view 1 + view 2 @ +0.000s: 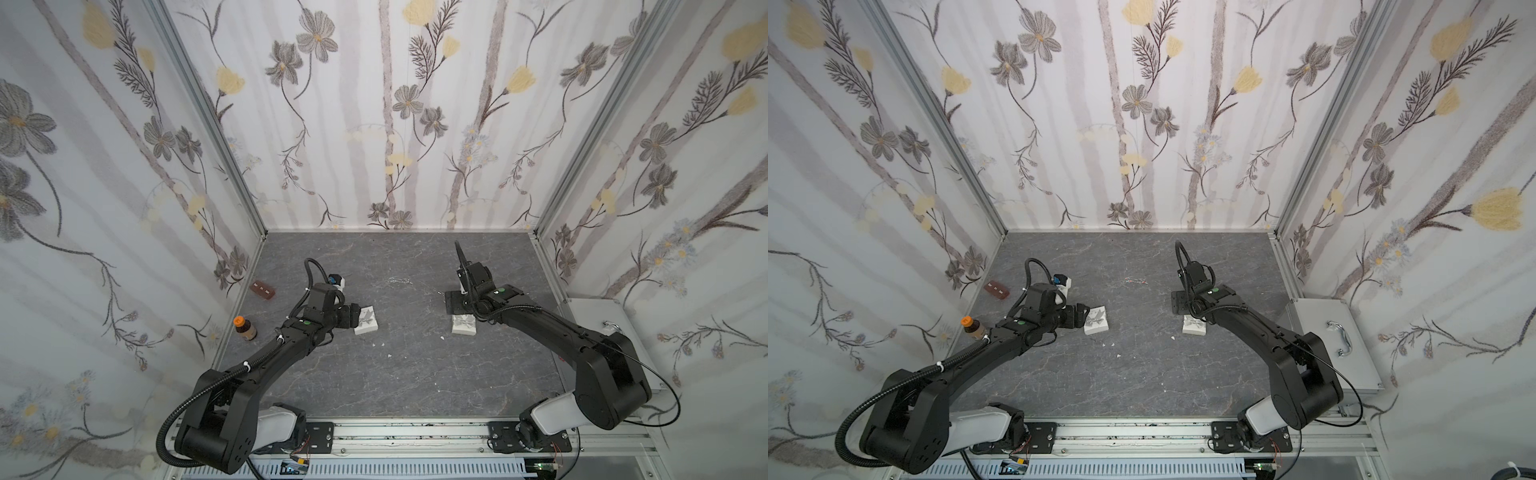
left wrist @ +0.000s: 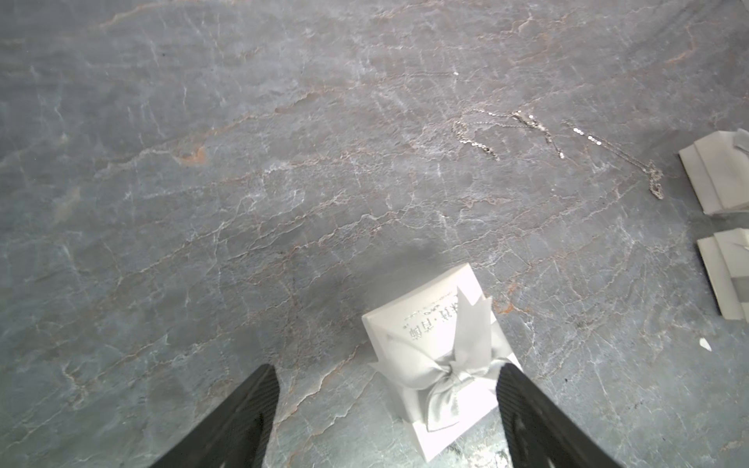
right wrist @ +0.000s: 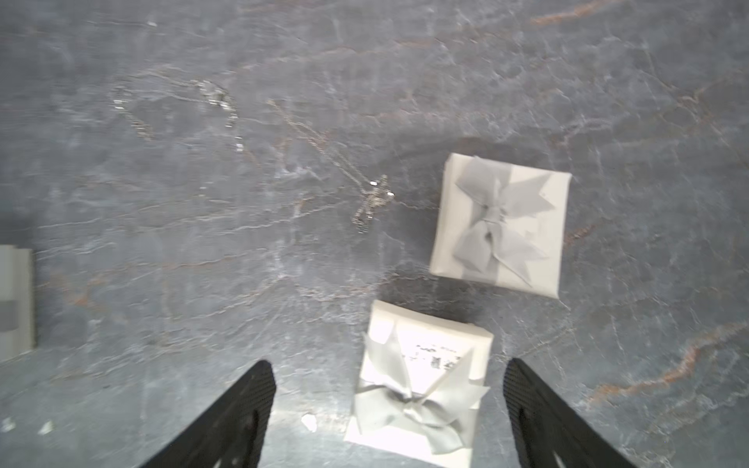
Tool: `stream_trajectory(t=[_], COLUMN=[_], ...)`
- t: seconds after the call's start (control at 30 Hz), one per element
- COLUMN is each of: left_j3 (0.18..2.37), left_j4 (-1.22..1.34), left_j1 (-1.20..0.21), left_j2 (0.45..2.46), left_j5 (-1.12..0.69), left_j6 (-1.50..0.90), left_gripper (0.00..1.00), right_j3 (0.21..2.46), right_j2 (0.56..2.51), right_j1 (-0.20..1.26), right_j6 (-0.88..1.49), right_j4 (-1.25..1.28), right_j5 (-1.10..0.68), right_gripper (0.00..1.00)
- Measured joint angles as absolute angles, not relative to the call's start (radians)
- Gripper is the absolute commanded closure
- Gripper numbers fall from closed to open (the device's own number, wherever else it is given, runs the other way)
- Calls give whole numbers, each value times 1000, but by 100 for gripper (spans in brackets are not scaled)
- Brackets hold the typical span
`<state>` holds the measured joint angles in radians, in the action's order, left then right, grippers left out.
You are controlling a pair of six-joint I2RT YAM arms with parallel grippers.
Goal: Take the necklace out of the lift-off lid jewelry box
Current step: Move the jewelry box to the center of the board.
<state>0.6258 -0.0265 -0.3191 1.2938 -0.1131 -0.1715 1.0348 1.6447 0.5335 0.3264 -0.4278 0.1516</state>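
Fingers (image 2: 243, 417) of left gripper (image 2: 388, 368), left wrist view: spread, empty, at a bowed white box (image 2: 429, 336); necklace (image 2: 523, 125) loose on bare tabletop (image 2: 202, 202). Right wrist: right gripper (image 3: 389, 364) also spread, empty, two bowed boxes (image 3: 500, 227) ahead. Top view: necklace (image 1: 399, 281) mid-tabletop, toward far edge. Removal looks complete.

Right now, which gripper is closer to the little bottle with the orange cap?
Left. The left gripper is by a white box, not far from the bottle; the right gripper is across the table, much farther off.
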Motion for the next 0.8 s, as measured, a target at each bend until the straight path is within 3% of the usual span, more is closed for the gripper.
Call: stream_trajectory(t=[0.2,0.53,0.8], left_j3=[645,645,675], left_j4=[-15,85,214], left_j1=[-310,-316,-425], left_j2=[1380,1513,1600], left_j5=[-182,-318,-421], left_j6=[-218,-279,-310], left_gripper=[15,24,27], right_j3=[1058,1048,1013], right_j2=[1668,1737,1756], right_j1=[599,642,641], right_j6=[301,304,334], right_j4=[-378,-271,-223], right_j5=[2,-167,-214], right_gripper=[19,21,23])
